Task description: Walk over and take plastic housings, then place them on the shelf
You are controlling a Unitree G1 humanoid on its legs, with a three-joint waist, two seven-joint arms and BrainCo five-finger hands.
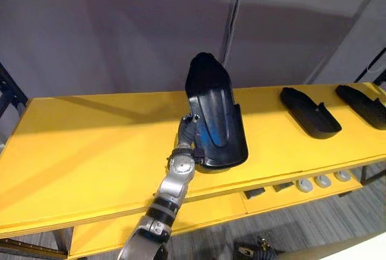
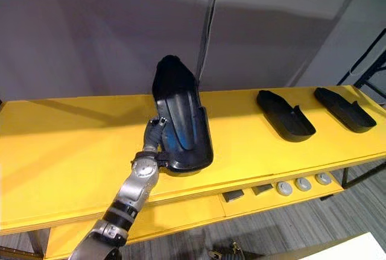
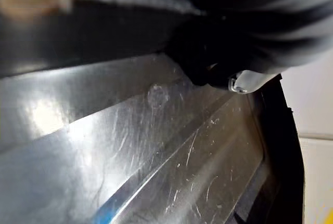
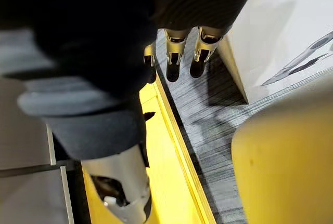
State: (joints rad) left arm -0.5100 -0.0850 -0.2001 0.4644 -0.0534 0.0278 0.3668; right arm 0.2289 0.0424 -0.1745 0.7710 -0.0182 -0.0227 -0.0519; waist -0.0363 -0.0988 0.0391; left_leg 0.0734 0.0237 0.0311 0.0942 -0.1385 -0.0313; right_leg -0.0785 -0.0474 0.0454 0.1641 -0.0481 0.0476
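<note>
Left hand [image 1: 188, 128] grips the black housing [image 1: 214, 112] on the yellow shelf [image 1: 84, 145].
Its long axis runs 6 to 12 o'clock, far end raised, the hand clasping its 9 o'clock edge; two more housings [image 1: 309, 112] lie toward 3 o'clock. Right hand [image 4: 176, 52] hangs slack, fingers relaxed.

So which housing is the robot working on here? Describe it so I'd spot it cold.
On the long yellow shelf top, three black plastic housings sit in a row. It is the leftmost housing, near the middle, with the left hand at its near left edge. Unlike the two housings lying flat to its right, it is tipped up, far end raised.
</note>
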